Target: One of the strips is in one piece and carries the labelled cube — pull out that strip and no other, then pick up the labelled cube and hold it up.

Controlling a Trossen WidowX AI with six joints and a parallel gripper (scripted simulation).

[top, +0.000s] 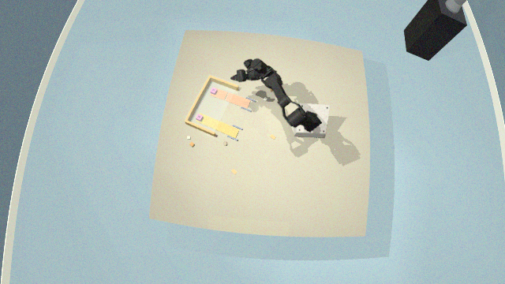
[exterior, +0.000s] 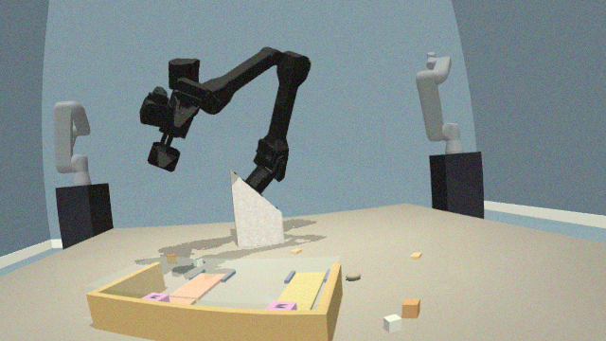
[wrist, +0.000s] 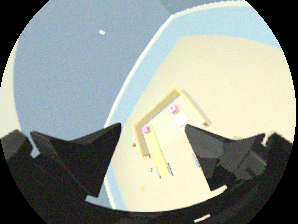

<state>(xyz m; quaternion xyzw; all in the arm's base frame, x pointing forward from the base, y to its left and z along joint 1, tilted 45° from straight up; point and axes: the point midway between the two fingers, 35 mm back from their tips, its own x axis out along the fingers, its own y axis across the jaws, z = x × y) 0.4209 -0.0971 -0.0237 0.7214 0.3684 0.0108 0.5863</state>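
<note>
Nearest the exterior camera is the closed side of the wooden frame (top: 199,99) (exterior: 208,322) (wrist: 156,107). Just inside it, we find the marked pink cube (top: 200,117) (exterior: 282,306) (wrist: 146,130) at the inner end of the yellow strip (top: 226,129) (exterior: 303,286) (wrist: 158,156). A second marked pink cube (top: 213,91) (exterior: 155,296) (wrist: 172,108) sits at the inner end of the orange strip (top: 238,99) (exterior: 199,286) (wrist: 182,119).

The orange strip shows a crosswise break near its cube; the yellow strip shows none. We therefore judge the yellow strip to be the one to pull and its cube to be the target.

Both strips extend towards the open side of the frame, their outer ends lying between blue rails. Neither appears drawn out. We assess the task as being at the approach stage: the pull, the pick-up and the hold all remain.

Farther back, the gripper (top: 234,77) (exterior: 164,156) (wrist: 154,127) is raised clear of both strips, fingers spread wide, nothing between them. It is nearer the orange side, so we judge that it must cross to the yellow strip's outer end. Gripping the orange strip would be the error to avoid. Beyond it stands the arm's white base (top: 324,114) (exterior: 258,223).
</note>
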